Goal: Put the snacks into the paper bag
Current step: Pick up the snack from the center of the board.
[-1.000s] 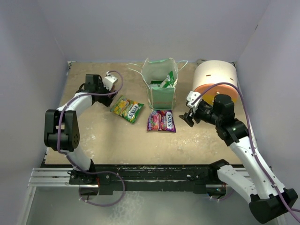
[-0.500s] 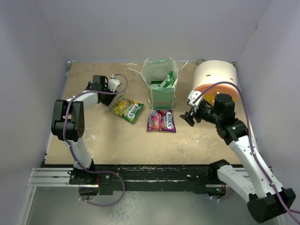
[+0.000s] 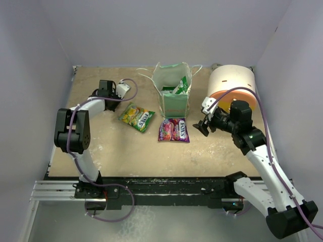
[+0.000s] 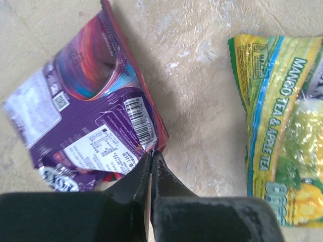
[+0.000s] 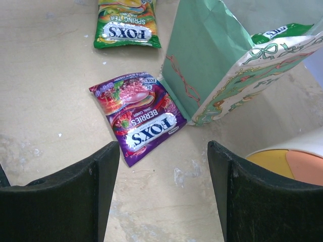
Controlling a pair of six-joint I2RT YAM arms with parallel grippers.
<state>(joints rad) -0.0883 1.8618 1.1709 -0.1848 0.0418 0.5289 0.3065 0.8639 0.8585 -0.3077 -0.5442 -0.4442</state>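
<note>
Paper bag [image 3: 174, 101] stands mid-tabletop [image 3: 126, 151] with a green snack [image 3: 180, 86] poking out. The berries packet [image 5: 139, 117] touches its foot, dead ahead of the right tool [image 5: 162, 149], which is spread wide and nearest. Off left, the left tool [image 4: 151, 157] looks clenched on a corner of the purple packet [image 4: 96, 121].

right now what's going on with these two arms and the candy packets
The left gripper is shut on the edge of a glossy purple candy packet that shows its back side, beside a green-yellow glossy packet on the beige table. The right gripper hovers open above a purple-magenta berries packet at the foot of the pale green upright paper bag. One green packet sits in the bag; three packets are outside it.
</note>
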